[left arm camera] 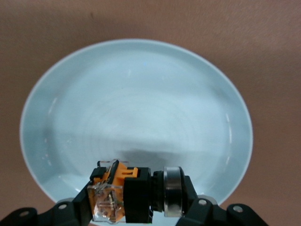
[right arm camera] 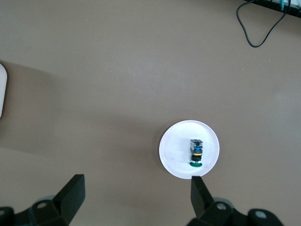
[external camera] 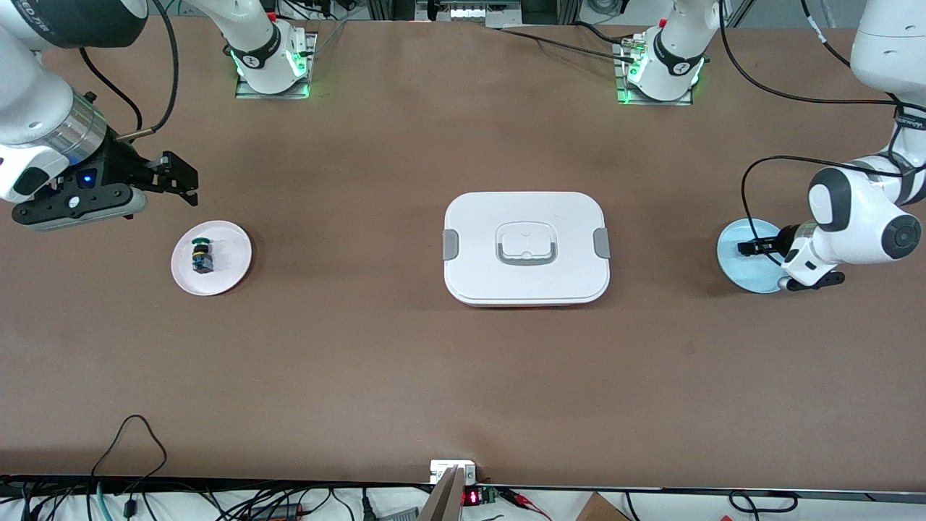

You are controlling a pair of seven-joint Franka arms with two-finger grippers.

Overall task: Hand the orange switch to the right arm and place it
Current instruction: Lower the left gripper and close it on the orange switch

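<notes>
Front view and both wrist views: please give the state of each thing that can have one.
orange switch: held on its side over the blue plate
left gripper: shut on the switch
right gripper: open, waiting
green switch: lying on the pink plate
white box: lid closed

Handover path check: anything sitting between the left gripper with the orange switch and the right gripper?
Yes: the closed white lunch box sits mid-table between the left gripper, shut on the orange switch over the blue plate, and the open right gripper.

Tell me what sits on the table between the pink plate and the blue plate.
Front view: only the white lidded box lies between the pink plate and the blue plate.
</notes>
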